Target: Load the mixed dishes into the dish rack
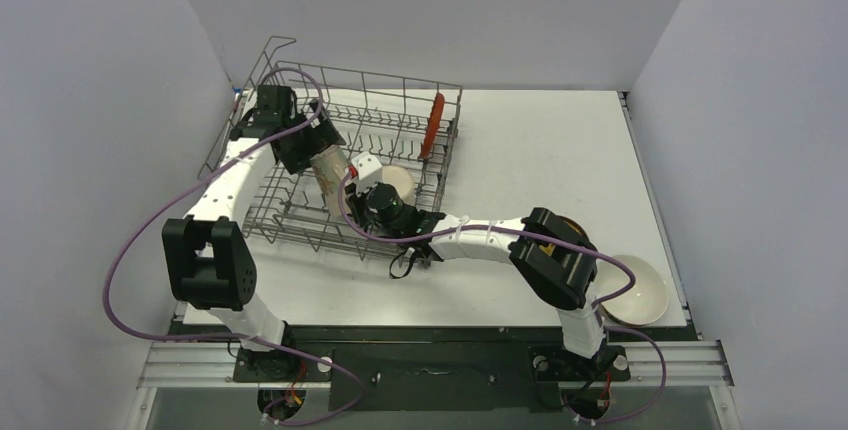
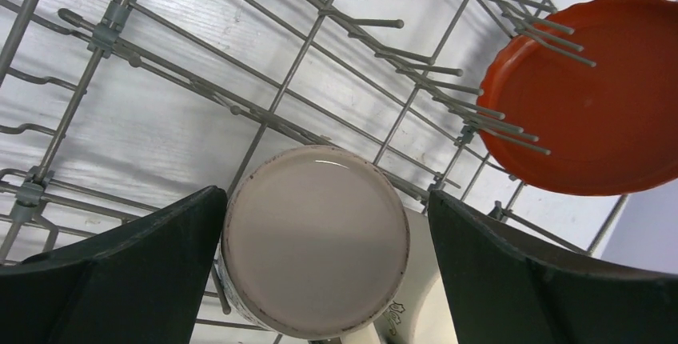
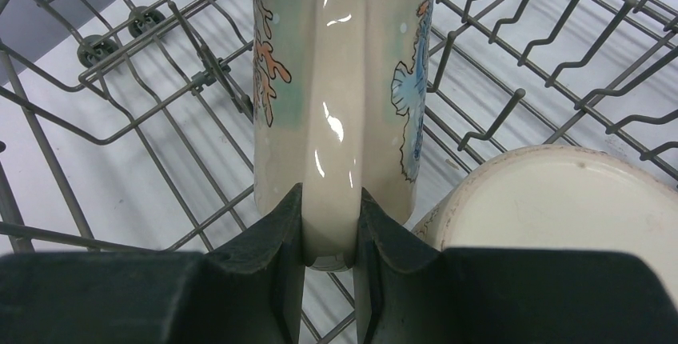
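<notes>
The grey wire dish rack [image 1: 300,225] stands at the back left. The red plate [image 1: 433,125] stands on edge at its right side and also shows in the left wrist view [image 2: 584,96]. My right gripper [image 3: 329,200] is shut on the handle of the green-lined mug [image 3: 344,64], which is held base-up inside the rack [image 1: 327,175]. My left gripper [image 2: 325,196] is open, its fingers either side of that mug's base [image 2: 316,240]. The cream mug [image 3: 560,200] sits upside down beside it. The white bowl [image 1: 635,290] lies on the table at the right.
A yellow edge [image 1: 572,222] peeks from under the right arm's elbow, most likely the saucer, mostly hidden. Upright tines [image 2: 448,104] stand between the mugs and the red plate. White walls close in the table on three sides.
</notes>
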